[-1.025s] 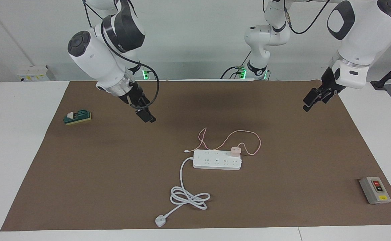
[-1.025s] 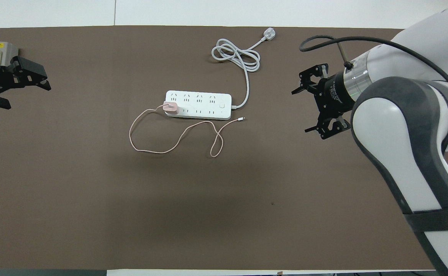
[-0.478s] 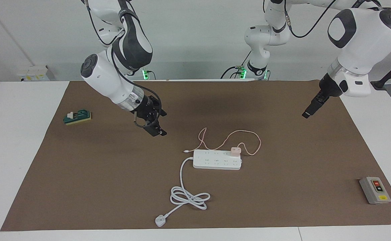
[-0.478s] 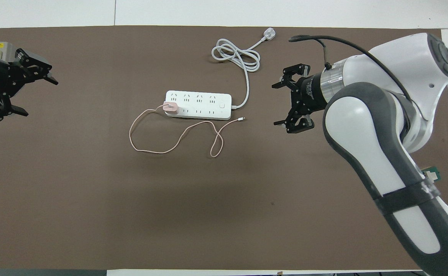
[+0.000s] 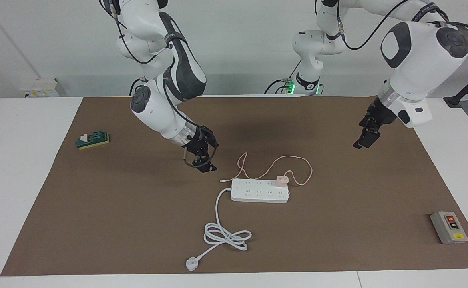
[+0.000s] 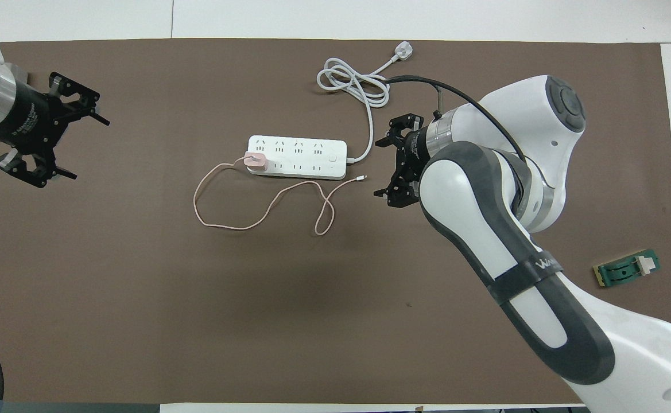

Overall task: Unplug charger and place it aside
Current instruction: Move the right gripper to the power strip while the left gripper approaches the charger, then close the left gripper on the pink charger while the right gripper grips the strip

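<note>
The pale pink charger [image 5: 282, 181] [image 6: 254, 161] is plugged into the white power strip [image 5: 260, 191] [image 6: 306, 156], at the strip's end toward the left arm. Its thin pink cable [image 5: 298, 160] [image 6: 237, 226] loops on the mat on the robots' side of the strip. The cable ends in a small white connector [image 5: 222, 181] [image 6: 361, 178]. My right gripper [image 5: 206, 163] [image 6: 377, 167] hangs open over the mat, just off the strip's corded end and close to that connector, touching nothing. My left gripper [image 5: 361, 142] [image 6: 86, 147] is open over the mat, well away from the charger.
The strip's thick white cord [image 5: 227, 237] [image 6: 353, 83] coils toward the table's front edge and ends in a white plug [image 5: 192, 264] [image 6: 402, 51]. A grey switch box [image 5: 449, 227] lies at the left arm's end. A green block [image 5: 93, 140] [image 6: 628, 269] lies at the right arm's end.
The right gripper has swung in from the right arm's end of the mat toward the strip and come lower. The left gripper has moved a little way toward the charger. Nothing on the mat has moved.
</note>
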`<state>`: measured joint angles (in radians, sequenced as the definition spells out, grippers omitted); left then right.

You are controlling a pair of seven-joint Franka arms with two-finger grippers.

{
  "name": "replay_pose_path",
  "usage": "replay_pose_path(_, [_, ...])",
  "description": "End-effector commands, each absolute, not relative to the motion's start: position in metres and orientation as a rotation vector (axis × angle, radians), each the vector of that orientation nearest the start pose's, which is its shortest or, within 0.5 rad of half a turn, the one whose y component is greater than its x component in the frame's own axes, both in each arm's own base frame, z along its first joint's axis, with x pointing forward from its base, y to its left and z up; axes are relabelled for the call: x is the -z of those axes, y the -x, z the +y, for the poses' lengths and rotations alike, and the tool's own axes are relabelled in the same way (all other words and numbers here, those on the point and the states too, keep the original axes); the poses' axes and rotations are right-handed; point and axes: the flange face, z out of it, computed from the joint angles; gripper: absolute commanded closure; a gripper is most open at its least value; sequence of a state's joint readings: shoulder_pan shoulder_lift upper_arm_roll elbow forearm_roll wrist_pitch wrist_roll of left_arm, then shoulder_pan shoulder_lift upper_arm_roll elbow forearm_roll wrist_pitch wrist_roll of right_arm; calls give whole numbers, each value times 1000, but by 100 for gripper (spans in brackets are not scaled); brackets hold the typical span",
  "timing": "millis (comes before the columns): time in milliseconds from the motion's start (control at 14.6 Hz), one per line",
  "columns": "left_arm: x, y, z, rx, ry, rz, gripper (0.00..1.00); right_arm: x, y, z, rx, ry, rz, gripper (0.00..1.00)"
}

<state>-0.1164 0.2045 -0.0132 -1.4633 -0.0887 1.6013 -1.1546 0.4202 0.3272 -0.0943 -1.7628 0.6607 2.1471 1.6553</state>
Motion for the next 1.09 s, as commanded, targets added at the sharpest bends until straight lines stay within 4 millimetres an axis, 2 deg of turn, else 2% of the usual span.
replay_pose_path(0, [-533,-616,-123,-123,2624,-1627,0,-362,-619,240,-541,1766,2061,0])
replay_pose_path(137, [-528,-627,-135,-25,2543,-1816,0,-357,-622,241,-510,1791,2027,0])
replay_pose_path(273, [-524,-630,-148,-1,2498,-1910,0,-350,-620,254,-519,1812,1978,0])
replay_pose_path(342, [-521,-629,-162,1,2495,-1921,0,-347,-623,253,-511,1790,1966,0])
replay_pose_path(410, [-513,-629,-183,6,2500,-1926,0,-347,-624,255,-492,1801,1940,0])
replay_pose_path(615, [-479,-642,-205,29,2426,-2040,0,-335,-642,267,-466,1774,1925,0])
replay_pose_path(752, [-461,-638,-233,13,2419,-2033,0,-331,-639,285,-484,1771,1910,0])
replay_pose_path(957, [-440,-640,-251,13,2377,-2087,0,-318,-639,290,-509,1733,1927,0])
replay_pose_path(1025, [-438,-639,-255,13,2364,-2104,0,-313,-636,300,-497,1732,1922,0])
